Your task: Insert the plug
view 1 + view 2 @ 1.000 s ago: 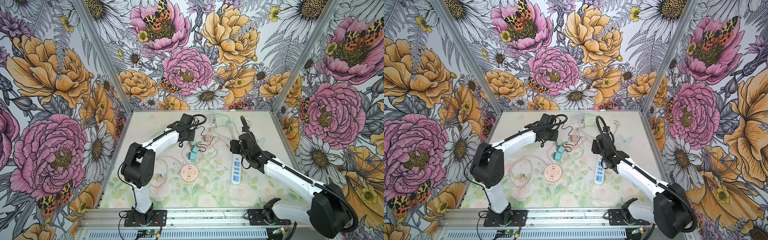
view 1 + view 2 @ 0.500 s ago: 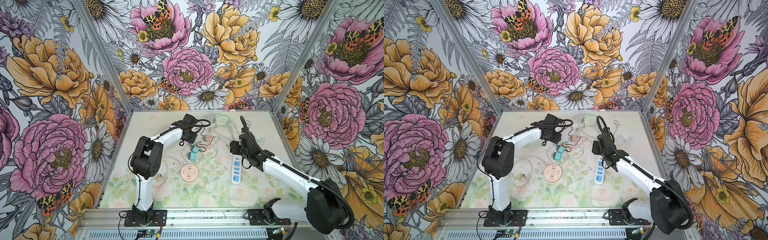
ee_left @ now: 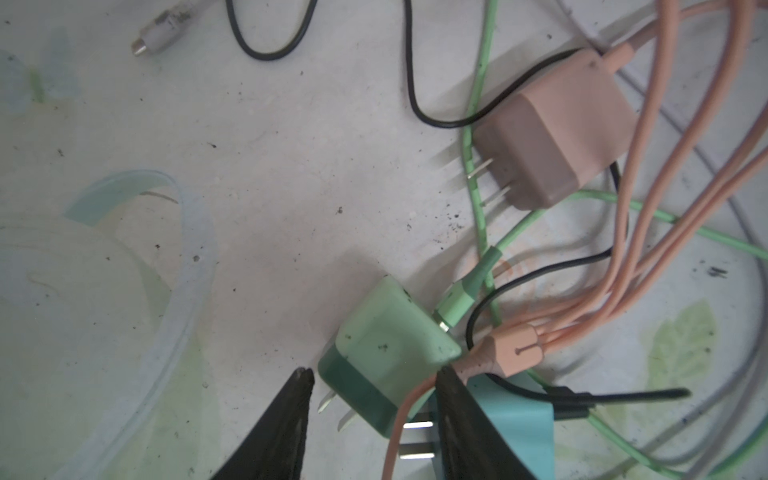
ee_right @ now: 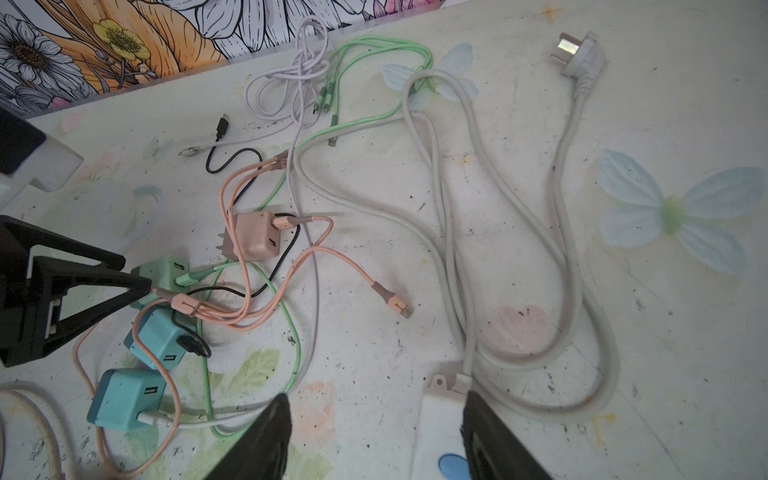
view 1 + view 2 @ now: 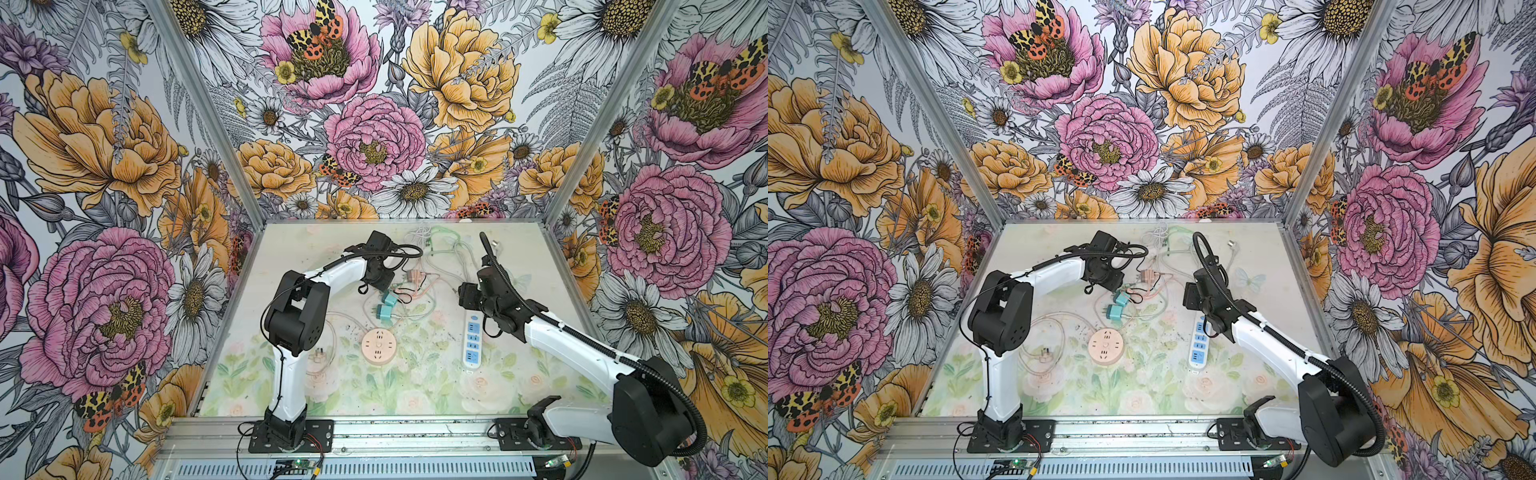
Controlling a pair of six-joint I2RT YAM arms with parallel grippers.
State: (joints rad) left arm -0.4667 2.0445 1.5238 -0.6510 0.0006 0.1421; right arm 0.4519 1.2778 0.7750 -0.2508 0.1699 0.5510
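Observation:
A pale green plug (image 3: 386, 345) lies flat on the table among cables, prongs pointing toward the wrist camera. My left gripper (image 3: 374, 374) is open and straddles its dark green end. One fingertip (image 3: 446, 376) touches the plug's side and a pink cable; the other (image 3: 303, 376) stands just clear. The same plug (image 4: 164, 270) shows in the right wrist view. A white power strip (image 5: 473, 340) with blue sockets lies right of centre. My right gripper (image 4: 376, 399) is open over the strip's (image 4: 436, 428) cord end, holding nothing. In a top view the left gripper (image 5: 384, 284) hides the plug.
Two teal plugs (image 4: 160, 338) (image 4: 124, 399) lie beside the green one, and a pink plug (image 3: 557, 137) a little further off. A round pink socket (image 5: 377, 347) sits mid-table. Pink, green, black and grey cables tangle around them. The strip's grey cord loops to a white three-pin plug (image 4: 579, 52).
My left gripper's jaws have opened wider, and the left arm's elbow has swung up and toward the middle. The right arm has hardly moved.

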